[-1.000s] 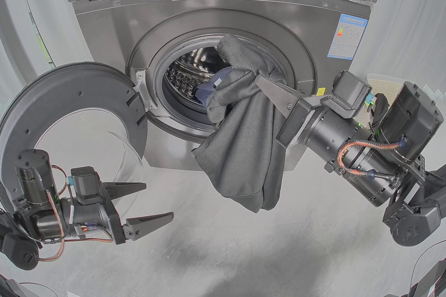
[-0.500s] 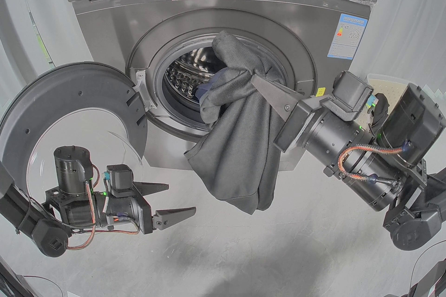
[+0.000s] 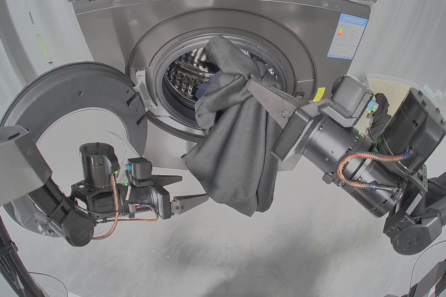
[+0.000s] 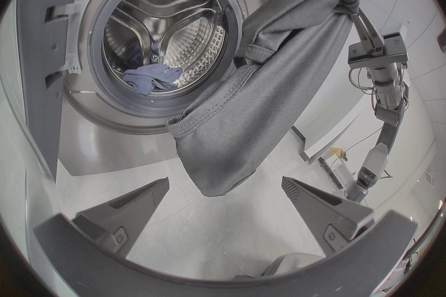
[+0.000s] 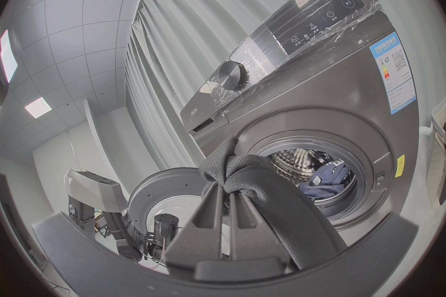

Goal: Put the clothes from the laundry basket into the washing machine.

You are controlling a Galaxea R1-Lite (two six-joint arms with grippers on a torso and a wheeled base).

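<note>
The right gripper (image 3: 253, 83) is pinched shut on a bunch of the dark grey garment (image 3: 237, 145), near the top of the cloth. A small lump of cloth sticks up above the gripper, and the rest hangs down in a long fold below it. Just behind the gripper is the round opening of the washing machine (image 3: 116, 29). The garment hangs in front of that opening and is not inside. Deeper in, past the gripper, the shiny drum (image 3: 183, 75) holds a small blue cloth (image 4: 151, 77) lying at its bottom. The right arm comes in from the right side and slants up toward the opening. Behind this arm stands a pale laundry basket (image 3: 392, 82), and what is in it is too hidden to tell. The left gripper (image 3: 193, 188) is low down, below the right one. Its two fingers are spread wide apart with nothing between them, and they point at the bottom edge of the hanging garment, which is just beside them. The left arm slants down from a raised elbow. The machine's round door (image 3: 69, 89) stands open just behind it.
</note>
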